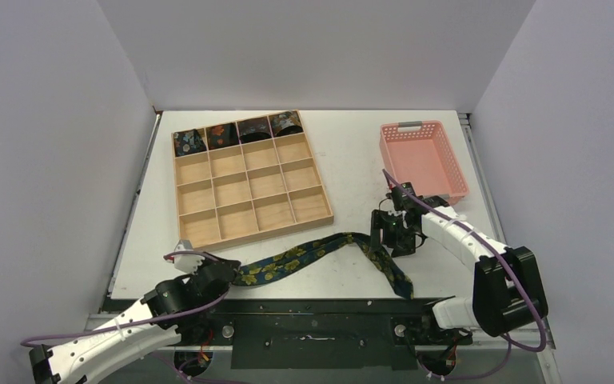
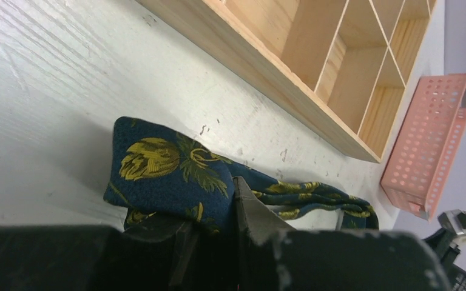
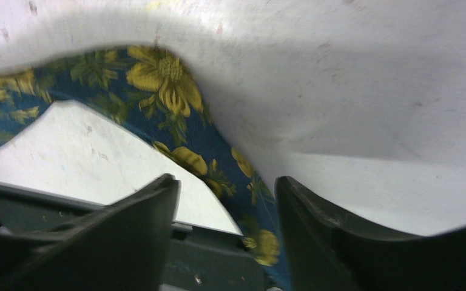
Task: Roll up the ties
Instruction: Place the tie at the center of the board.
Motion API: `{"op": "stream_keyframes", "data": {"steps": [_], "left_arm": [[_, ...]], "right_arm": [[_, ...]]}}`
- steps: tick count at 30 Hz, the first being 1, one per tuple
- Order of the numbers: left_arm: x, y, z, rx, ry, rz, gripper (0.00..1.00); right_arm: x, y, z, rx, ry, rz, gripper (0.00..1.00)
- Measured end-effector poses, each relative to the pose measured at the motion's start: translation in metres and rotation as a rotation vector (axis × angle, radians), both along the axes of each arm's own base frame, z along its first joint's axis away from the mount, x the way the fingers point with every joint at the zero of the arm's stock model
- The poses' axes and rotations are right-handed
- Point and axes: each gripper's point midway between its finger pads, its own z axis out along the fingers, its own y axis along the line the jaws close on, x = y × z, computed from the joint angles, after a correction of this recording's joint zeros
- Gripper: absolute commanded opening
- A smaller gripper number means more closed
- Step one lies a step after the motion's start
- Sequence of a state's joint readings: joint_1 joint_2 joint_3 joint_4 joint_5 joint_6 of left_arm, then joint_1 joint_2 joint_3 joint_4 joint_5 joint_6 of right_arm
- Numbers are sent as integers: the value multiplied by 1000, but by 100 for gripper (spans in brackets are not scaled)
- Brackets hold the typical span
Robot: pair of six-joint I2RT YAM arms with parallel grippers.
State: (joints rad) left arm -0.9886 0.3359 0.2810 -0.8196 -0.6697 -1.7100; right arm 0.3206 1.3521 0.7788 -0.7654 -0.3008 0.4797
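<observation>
Rolling starts, as we read it, by the near-left corner of the white table (image 1: 352, 160), where the black left hand (image 1: 212, 274) looks clenched on one end of a long navy fabric necktie with a yellow floral print (image 1: 304, 254); its wrist view shows that end doubled over against one finger. The tie runs along the near edge toward the middle, bends, and slants down to the edge itself. The black right hand (image 1: 389, 234) hangs released over that bend, fingers spread to either side of the fabric and not gripping it. To do this step well we would have the right hand pin or lightly tension the strip while the left turns its end over itself, so the coil winds tight and straight; the kinked, slack stretch could otherwise roll crooked. A shallow wooden tray of square compartments (image 1: 256, 231) sits just beyond the tie, four small coiled ties (image 1: 240, 130) in its far row, and a pink plastic basket (image 1: 455, 160) stands toward the far-right corner; neither blocks the roll, though the tray's near wall crowds the left hand.
</observation>
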Motion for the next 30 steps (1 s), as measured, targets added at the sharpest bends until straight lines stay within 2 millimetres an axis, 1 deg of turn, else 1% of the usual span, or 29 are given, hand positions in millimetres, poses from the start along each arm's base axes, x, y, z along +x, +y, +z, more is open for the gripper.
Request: {"op": "stream_keyframes", "data": {"steps": [2, 3, 5, 6, 8, 10, 11, 12, 13, 14, 15, 17, 19, 21, 24, 26, 28, 30], "left_arm": [[1, 3, -4, 30, 6, 12, 32], [2, 5, -5, 47, 6, 20, 36], [4, 9, -4, 77, 1, 28, 46], [5, 11, 0, 89, -8, 30, 52], [8, 13, 14, 98, -39, 33, 62], [12, 16, 36, 87, -88, 41, 72], [13, 18, 46, 81, -113, 46, 74], [14, 21, 59, 76, -142, 49, 75], [15, 23, 66, 73, -159, 52, 75], [15, 26, 74, 73, -179, 51, 75], [15, 29, 81, 79, -197, 48, 75], [13, 34, 92, 92, -223, 38, 75], [11, 39, 100, 113, -241, 20, 75], [9, 45, 105, 140, -251, 13, 75], [5, 57, 111, 178, -251, 19, 74], [3, 62, 115, 188, -254, 26, 71], [2, 64, 115, 192, -258, 21, 66], [2, 63, 113, 193, -262, 7, 62]], "right_arm": [[7, -6, 0, -39, -31, -11, 90], [10, -8, 1, -59, -45, -12, 93], [20, -13, 10, -112, -104, -18, 94], [25, -14, 18, -135, -143, -13, 93], [35, -9, 40, -169, -249, 5, 89], [38, 6, 66, -164, -364, 37, 84], [36, 14, 76, -155, -412, 49, 79], [33, 18, 80, -158, -442, 49, 73], [26, 27, 85, -145, -470, 72, 67], [19, 34, 86, -138, -495, 91, 61], [11, 41, 83, -130, -513, 110, 56], [-7, 52, 69, -112, -522, 152, 45], [-20, 58, 50, -107, -507, 181, 40], [-20, 57, 36, -121, -500, 170, 39], [-9, 59, 27, -129, -515, 135, 38], [6, 60, 22, -125, -517, 92, 37], [25, 51, 13, -144, -503, 34, 37], [38, 40, 2, -167, -479, -8, 37]]}}
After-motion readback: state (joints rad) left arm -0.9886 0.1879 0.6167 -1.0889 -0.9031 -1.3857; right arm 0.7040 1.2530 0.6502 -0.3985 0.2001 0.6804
